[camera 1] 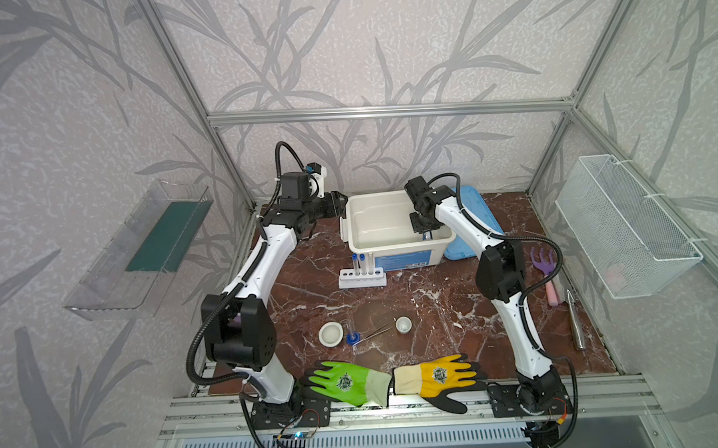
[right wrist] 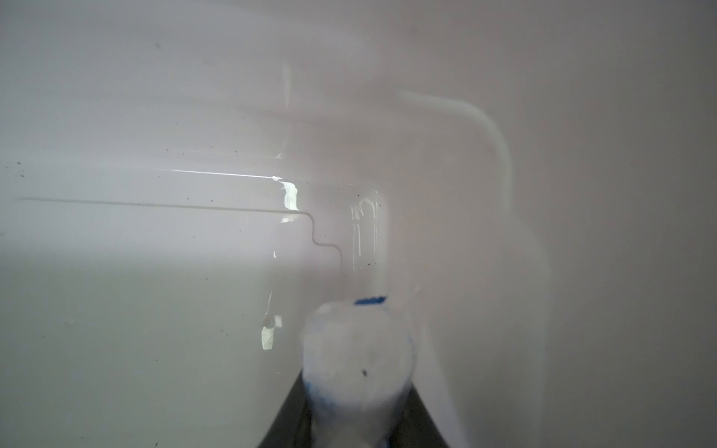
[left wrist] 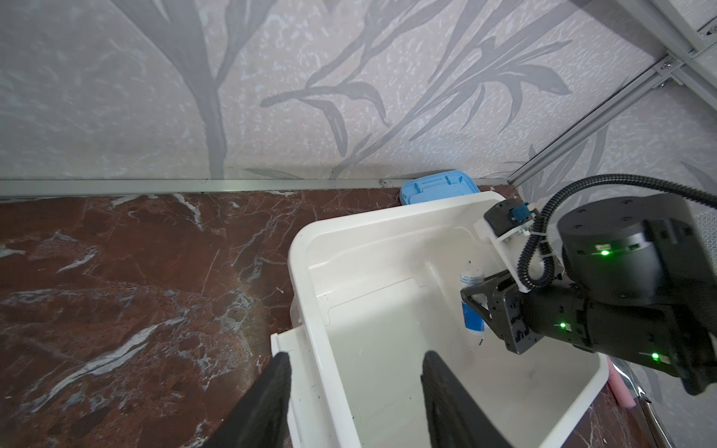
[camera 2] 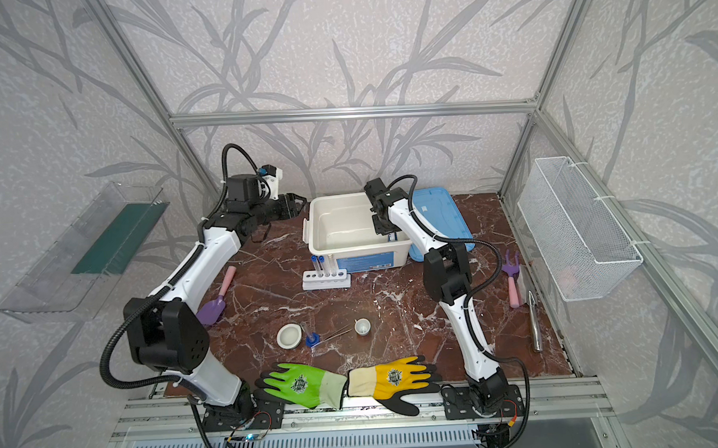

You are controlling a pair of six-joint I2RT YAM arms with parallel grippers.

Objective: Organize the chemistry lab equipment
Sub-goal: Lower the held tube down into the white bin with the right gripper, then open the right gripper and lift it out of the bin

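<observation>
My right gripper (right wrist: 355,422) is pinching the small white blue-labelled bottle (right wrist: 357,349) around its middle, the white bin (left wrist: 388,217) just below. I am guessing it is light and slippery.

A white bin (camera 1: 391,246) encloses the right end effector (camera 1: 425,233), with a blue lid (camera 1: 475,211) just beside it. Well apart lie a purple rake (camera 1: 543,267), a silvery tool (camera 1: 575,321), perhaps a dibber, a green glove (camera 1: 347,381) and a yellow glove (camera 1: 439,377).

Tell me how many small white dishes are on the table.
2. The wider dish lies left of the blue-based cylinder; the smaller dish lies just right of the tweezers. The left arm hides some table.
</observation>
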